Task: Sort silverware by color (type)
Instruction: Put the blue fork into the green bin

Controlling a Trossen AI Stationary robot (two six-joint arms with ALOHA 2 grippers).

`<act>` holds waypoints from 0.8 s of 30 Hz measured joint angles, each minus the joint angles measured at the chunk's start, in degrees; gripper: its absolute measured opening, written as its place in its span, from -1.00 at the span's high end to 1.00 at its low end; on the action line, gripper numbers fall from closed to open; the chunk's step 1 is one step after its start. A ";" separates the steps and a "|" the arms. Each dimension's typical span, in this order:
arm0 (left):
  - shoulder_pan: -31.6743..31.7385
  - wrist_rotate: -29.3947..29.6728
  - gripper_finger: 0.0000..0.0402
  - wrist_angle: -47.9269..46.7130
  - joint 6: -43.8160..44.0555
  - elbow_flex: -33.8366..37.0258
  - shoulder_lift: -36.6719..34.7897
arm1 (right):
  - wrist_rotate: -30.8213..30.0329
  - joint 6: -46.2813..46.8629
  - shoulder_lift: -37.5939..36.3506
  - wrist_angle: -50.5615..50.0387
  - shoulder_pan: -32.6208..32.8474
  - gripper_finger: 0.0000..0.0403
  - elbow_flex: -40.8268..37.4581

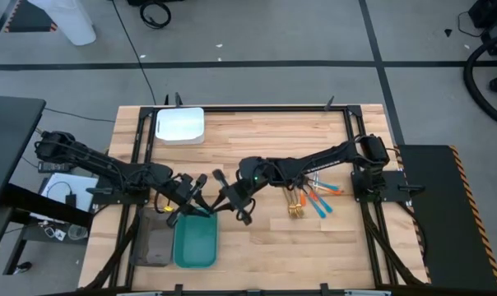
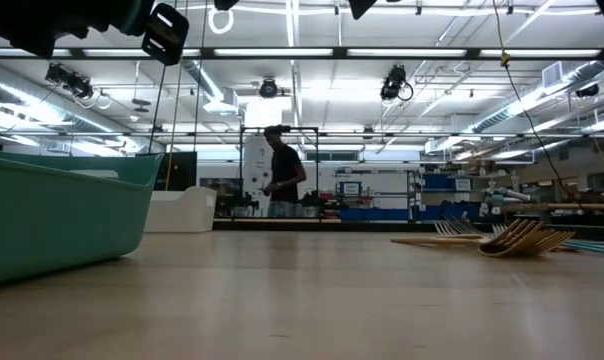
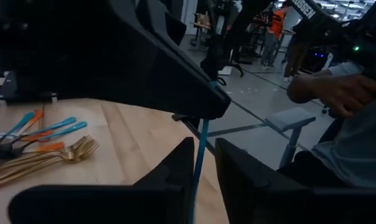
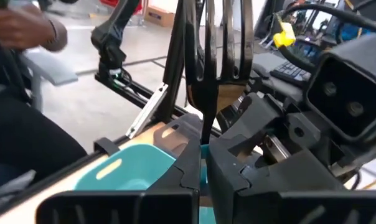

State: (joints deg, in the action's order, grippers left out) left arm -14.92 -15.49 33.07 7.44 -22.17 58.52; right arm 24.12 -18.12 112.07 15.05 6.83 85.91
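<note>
From above, both arms meet mid-frame over the teal tray (image 1: 195, 242). The right gripper (image 1: 218, 200) pinches a fork (image 4: 214, 46) with a teal handle. The left gripper (image 3: 203, 168) stands partly closed around that handle. More silverware (image 1: 308, 200) lies right of centre. Low down, a person (image 2: 282, 175) stands far behind the wooden table (image 2: 312, 300).

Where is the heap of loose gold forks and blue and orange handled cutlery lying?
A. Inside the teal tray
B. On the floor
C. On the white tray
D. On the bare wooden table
D: the gold forks and blue and orange handled cutlery lie on the wooden table, apart from the teal plastic tray.
</note>
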 joint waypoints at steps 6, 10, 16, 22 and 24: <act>-0.04 -0.19 0.88 1.21 -0.56 0.00 0.00 | 1.05 2.05 0.00 0.20 -0.22 0.90 0.00; -0.04 -0.17 0.95 1.34 -0.62 0.00 0.02 | 1.03 2.11 0.00 0.15 -0.22 0.90 0.00; -0.09 0.50 0.95 1.65 -0.99 0.02 0.02 | -1.28 4.41 -0.04 -0.02 -0.18 0.74 0.00; -0.54 0.64 0.95 1.72 -1.21 0.02 -0.06 | -2.28 4.90 -0.85 -2.87 -0.28 0.39 0.00; -1.26 0.62 0.95 0.91 -2.54 0.02 -0.37 | -2.28 4.64 -1.97 -5.16 -0.33 0.31 -0.07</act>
State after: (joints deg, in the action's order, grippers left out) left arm -16.18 -14.87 33.98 4.90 -22.15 58.15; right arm 21.85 -13.47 110.10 9.89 6.50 85.84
